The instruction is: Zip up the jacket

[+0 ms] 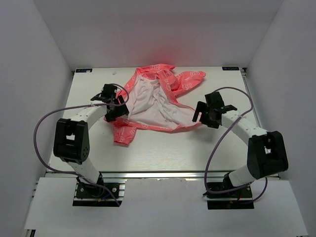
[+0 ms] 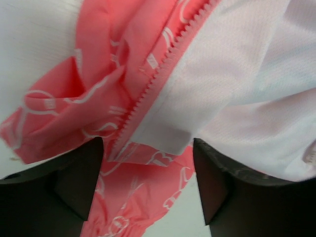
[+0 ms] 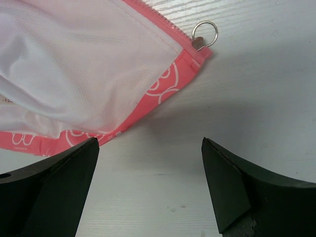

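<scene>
The coral-pink jacket [image 1: 155, 101] lies open on the table, white lining up, hood and a sleeve at the far side. My left gripper [image 1: 117, 109] is open over the jacket's left front edge; in the left wrist view its fingers [image 2: 79, 177] straddle the coral zipper teeth [image 2: 148, 89] and pink fabric. My right gripper [image 1: 201, 114] is open just right of the jacket's right bottom corner. The right wrist view shows that corner with the metal ring zipper pull [image 3: 203, 34] lying on the table, ahead of the open jaws, untouched.
The white table [image 1: 163, 153] ends at walls on the left, right and back. A purple cable [image 1: 42, 133] loops beside each arm. A sleeve cuff [image 1: 123, 134] lies at the jacket's near left.
</scene>
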Controlling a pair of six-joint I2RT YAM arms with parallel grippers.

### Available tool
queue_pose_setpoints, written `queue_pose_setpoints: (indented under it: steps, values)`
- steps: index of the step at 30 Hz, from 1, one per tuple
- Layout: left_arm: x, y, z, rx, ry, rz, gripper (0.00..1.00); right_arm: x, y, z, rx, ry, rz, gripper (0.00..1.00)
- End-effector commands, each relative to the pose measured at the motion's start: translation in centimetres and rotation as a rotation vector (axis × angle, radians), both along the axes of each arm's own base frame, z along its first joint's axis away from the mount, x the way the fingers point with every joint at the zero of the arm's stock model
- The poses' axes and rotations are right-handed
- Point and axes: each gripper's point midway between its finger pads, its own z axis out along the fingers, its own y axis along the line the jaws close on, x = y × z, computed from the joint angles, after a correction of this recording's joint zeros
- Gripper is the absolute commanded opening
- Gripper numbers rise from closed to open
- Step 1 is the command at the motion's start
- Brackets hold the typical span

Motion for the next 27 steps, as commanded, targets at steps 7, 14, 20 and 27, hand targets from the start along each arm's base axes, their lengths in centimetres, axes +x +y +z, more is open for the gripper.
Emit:
queue_pose_setpoints:
  steps: [7, 14, 20, 27]
  values:
    - [1.6, -4.1, 2.3, -0.206, -0.110, -0.122, 0.24, 0.6, -1.3, 0.6, 0.017, -0.044, -0.100, 0.89]
    - [0.3, -3.9, 6.3, -0.179, -0.126, -0.166, 0.00, 0.2, -1.9, -0.7, 0.027, -0.007, -0.174, 0.85]
    - [-2.1, -5.9, 9.0, -0.083, -0.110, -0.321, 0.00, 1.5, -1.3, -1.0, 0.108, -0.030, -0.283, 0.82]
    - [-4.9, -10.6, 9.8, -0.220, -0.122, -0.542, 0.00, 4.0, -1.7, -1.5, 0.071, -0.053, -0.305, 0.81]
